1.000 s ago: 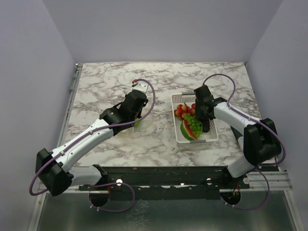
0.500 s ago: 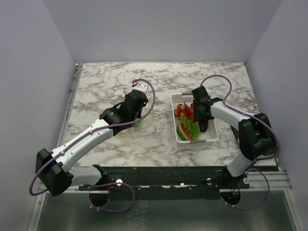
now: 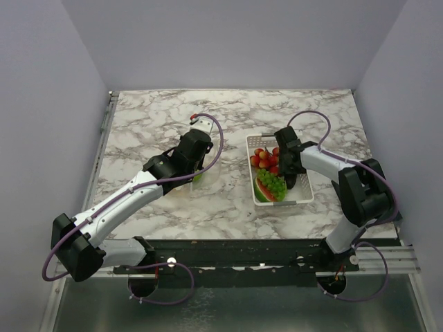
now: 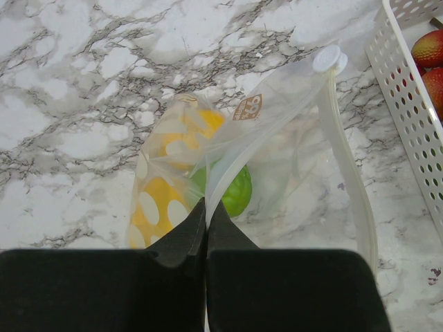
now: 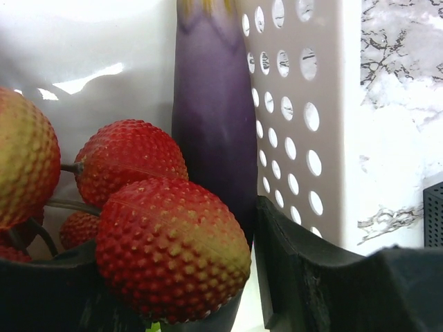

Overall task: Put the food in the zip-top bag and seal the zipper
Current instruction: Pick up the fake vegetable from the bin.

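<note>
1. Two arms are seen in the top view, reaching from the bottom edge up over the marble table (image 3: 152, 117).
2. In the left wrist view, the left gripper (image 4: 205, 211) is placed at the lower middle of the frame. Its jaws are closed completely, and a fold of the zip-top bag (image 4: 277, 152) is pinched between them.
3. The bag is held up by the left gripper in the centre of that frame. A yellow print with pale dots is seen on it, and a green piece (image 4: 235, 190) is seen inside it, just above the fingertips.
4. The zipper (image 4: 348, 166) is seen along the right side of the bag, with a white slider (image 4: 327, 59) at its upper end.
5. A white basket (image 4: 408, 131) is found at the upper right of that frame, just beside the bag.
6. In the top view, green grapes (image 3: 275, 181) and a watermelon slice (image 3: 263, 191) are seen in the lower part of the basket.
7. In the right wrist view, the right gripper (image 5: 173, 235) is held inside the basket. Its jaws are partly open, and a purple eggplant is seen between them. It cannot be told whether the eggplant is clamped.
8. Red lychees are seen at the left. The eggplant (image 5: 214, 117) is set against the perforated wall.
</note>
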Robot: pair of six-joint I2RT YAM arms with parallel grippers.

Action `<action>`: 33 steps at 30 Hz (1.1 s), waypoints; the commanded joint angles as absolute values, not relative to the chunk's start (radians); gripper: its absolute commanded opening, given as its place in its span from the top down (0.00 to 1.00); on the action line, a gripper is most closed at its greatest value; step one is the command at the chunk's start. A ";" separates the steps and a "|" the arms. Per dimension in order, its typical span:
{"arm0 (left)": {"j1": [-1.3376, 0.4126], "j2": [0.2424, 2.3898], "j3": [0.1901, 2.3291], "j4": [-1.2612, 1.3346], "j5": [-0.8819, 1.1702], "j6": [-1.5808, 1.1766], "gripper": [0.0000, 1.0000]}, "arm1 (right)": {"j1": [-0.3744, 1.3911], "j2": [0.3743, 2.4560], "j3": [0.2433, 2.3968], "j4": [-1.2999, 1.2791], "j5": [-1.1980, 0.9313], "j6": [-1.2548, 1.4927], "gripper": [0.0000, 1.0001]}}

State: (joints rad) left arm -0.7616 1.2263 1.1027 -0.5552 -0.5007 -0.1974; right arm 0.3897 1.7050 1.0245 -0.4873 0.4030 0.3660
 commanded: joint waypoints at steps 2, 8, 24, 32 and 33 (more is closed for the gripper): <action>-0.766 1.211 1.091 -0.541 -0.481 -0.195 1.00 | 0.384 1.655 1.028 -0.501 0.424 0.374 0.61; -0.766 1.213 1.091 -0.541 -0.481 -0.194 1.00 | 0.385 1.564 1.054 -0.552 0.420 0.370 0.67; -0.766 1.218 1.091 -0.541 -0.480 -0.196 1.00 | 0.384 1.463 1.104 -0.651 0.413 0.324 0.67; -0.766 1.221 1.091 -0.541 -0.479 -0.196 1.00 | 0.385 1.414 1.120 -0.684 0.412 0.313 0.64; -0.765 1.220 1.091 -0.541 -0.479 -0.195 1.00 | 0.385 1.408 1.124 -0.689 0.411 0.311 0.63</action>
